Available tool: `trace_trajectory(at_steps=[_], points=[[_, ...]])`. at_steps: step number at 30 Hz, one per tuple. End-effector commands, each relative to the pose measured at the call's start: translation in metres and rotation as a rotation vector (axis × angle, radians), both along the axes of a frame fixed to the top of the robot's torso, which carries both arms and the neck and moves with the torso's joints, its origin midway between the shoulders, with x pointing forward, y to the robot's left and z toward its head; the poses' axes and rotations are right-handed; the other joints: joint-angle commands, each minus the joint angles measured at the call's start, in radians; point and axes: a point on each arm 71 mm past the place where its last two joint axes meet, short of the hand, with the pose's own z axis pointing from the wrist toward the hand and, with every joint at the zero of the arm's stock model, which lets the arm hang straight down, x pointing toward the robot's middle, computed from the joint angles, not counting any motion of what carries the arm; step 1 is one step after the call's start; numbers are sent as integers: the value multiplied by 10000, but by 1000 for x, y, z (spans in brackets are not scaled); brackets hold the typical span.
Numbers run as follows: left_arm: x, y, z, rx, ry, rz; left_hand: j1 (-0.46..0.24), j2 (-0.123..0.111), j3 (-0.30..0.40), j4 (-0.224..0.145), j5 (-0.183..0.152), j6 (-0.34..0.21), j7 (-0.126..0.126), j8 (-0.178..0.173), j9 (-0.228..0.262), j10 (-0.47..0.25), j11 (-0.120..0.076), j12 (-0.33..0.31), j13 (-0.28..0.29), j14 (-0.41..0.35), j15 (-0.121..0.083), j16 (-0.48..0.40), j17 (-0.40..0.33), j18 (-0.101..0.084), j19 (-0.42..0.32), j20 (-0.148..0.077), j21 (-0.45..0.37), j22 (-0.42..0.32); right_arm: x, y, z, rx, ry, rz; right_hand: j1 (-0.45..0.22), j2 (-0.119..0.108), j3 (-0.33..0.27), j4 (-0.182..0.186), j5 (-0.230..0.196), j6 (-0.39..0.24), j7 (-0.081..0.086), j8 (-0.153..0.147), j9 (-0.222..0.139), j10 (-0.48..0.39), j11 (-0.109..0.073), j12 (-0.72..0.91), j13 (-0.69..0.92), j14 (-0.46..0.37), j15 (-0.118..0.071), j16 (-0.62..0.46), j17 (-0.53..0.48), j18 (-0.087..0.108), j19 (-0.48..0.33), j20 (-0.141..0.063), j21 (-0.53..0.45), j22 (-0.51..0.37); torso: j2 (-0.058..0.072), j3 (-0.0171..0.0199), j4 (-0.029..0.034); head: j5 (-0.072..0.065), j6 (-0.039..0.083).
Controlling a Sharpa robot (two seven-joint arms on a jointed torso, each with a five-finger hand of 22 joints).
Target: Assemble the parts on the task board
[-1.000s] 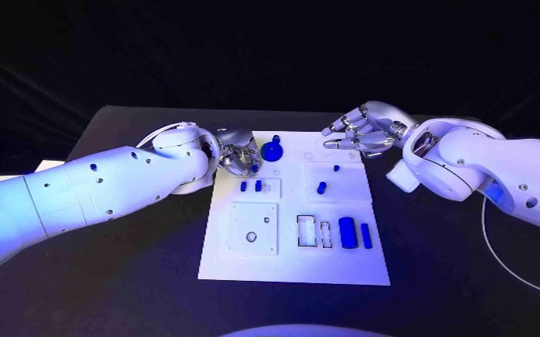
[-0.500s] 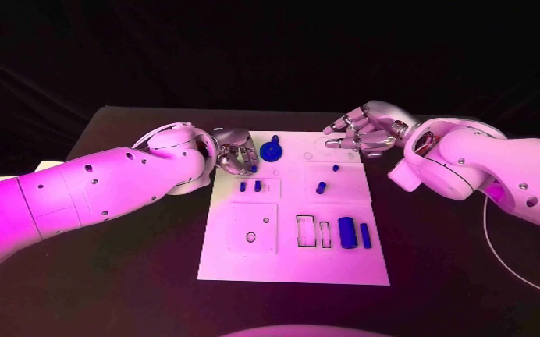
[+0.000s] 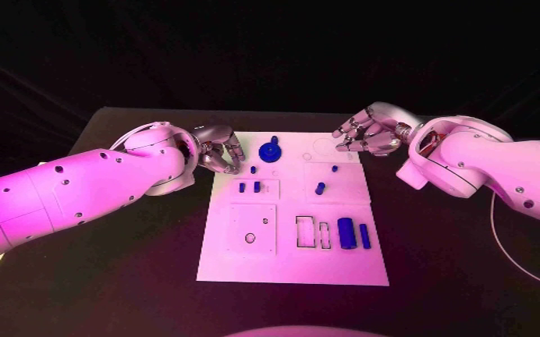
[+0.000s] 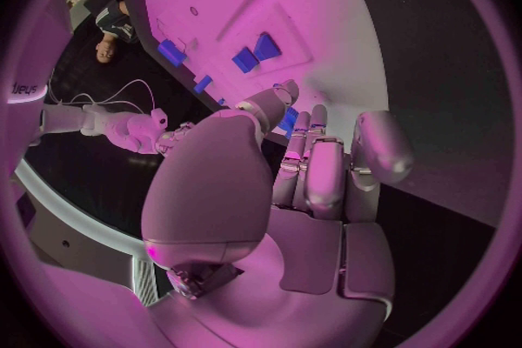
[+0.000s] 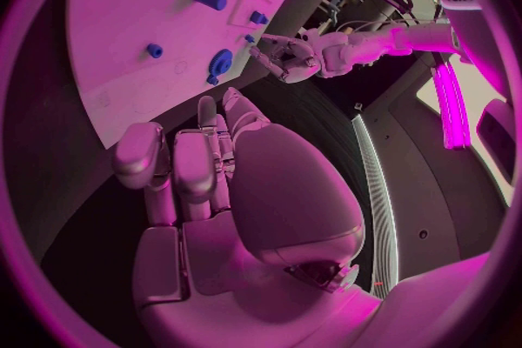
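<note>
Both hands are at the far corners of the task board (image 3: 295, 267); left hand (image 3: 216, 150) and right hand (image 3: 367, 136) empty, fingers spread.

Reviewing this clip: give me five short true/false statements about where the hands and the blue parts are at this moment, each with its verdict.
1. The left hand is at the far left corner of the task board, its fingertips over the board. True.
2. The right hand is gripping a blue part. False: its fingers are apart and nothing is in it.
3. The round blue part lies at the far end of the board, between the two hands. True.
4. The blue cylinder lies on the black table, off the board. False: it lies on the board, towards its near right.
5. The left hand is holding the round blue part. False: that part lies on the board, apart from the hand.
</note>
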Motion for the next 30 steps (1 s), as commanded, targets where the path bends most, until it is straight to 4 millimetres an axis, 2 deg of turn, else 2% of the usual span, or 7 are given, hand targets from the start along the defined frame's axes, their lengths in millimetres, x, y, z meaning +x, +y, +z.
trace_trajectory(at_steps=[1,2,5,13,18,24,30], points=[[2,7,9,-2941,267,596,81,197,22,16,-42,156,77,119,43,45,49,77,22,-159,93,-537,-877,126,-253,79,-984,-672,-2,3,-4,-2672,-1365,609,195,-106,583,-111,-214,300,112,-75,-28,520,41,-917,-1283,170,149,36,50,87,168,-21,58,122,-6,12,10,-15,45],[2,10,11,-3732,330,795,124,288,86,18,-38,273,118,168,58,150,56,133,37,-303,105,-779,-1271,193,-384,82,-1366,-927,-3,5,-5,-3067,-1632,680,257,-177,645,-172,-215,391,58,-44,-14,459,46,-1034,-1409,174,57,55,72,54,210,17,97,192,-6,20,5,-16,67],[2,18,17,-6277,707,1403,233,534,258,17,-41,472,148,242,73,626,6,405,113,-512,83,-1060,-1682,275,-594,78,-1845,-1230,-5,9,-8,-4129,-2362,838,242,-317,988,-222,-287,551,-3,-79,-19,628,24,-1390,-2009,224,28,163,170,1,376,12,256,453,-11,28,1,-76,128],[-8,26,19,-11657,2401,2690,57,693,11,116,-84,779,36,416,81,1068,-144,820,221,-994,12,-1531,-2454,460,-1123,32,-2996,-1946,-10,21,-15,-6034,-3497,1085,-20,-640,1473,-166,-618,717,-96,-209,-47,773,16,-1843,-2864,239,9,235,197,-30,478,2,372,639,-3,-13,-2,-268,209],[-13,27,19,-12543,2776,2897,9,712,-163,128,-88,779,-2,431,69,1166,-188,968,272,-1054,-19,-1547,-2523,482,-1188,12,-3148,-2035,-12,27,-20,-6577,-3633,1258,-132,-777,1661,-134,-730,791,-133,-249,-55,744,3,-2023,-3194,220,-104,180,118,-22,459,-72,356,626,-7,2,18,-342,233],[-15,26,19,-12869,2924,2951,-5,709,-211,130,-89,777,-4,433,66,1164,-192,994,281,-1085,-21,-1573,-2579,500,-1227,8,-3265,-2111,-14,35,-26,-6759,-3627,1477,-192,-880,1870,-130,-752,802,-145,-288,-76,693,7,-2187,-3518,200,-208,97,17,-13,422,-162,311,576,2,-9,-2,-301,245],[-16,25,19,-12942,3021,2960,3,719,-248,121,-85,781,-7,439,64,1161,-197,1021,289,-1114,-24,-1592,-2621,512,-1261,4,-3352,-2166,-13,41,-31,-6865,-3512,1615,-207,-894,1971,-132,-752,808,-155,-293,-84,684,-4,-2244,-3646,200,-244,82,1,-9,410,-197,293,556,9,-9,15,-298,248]])
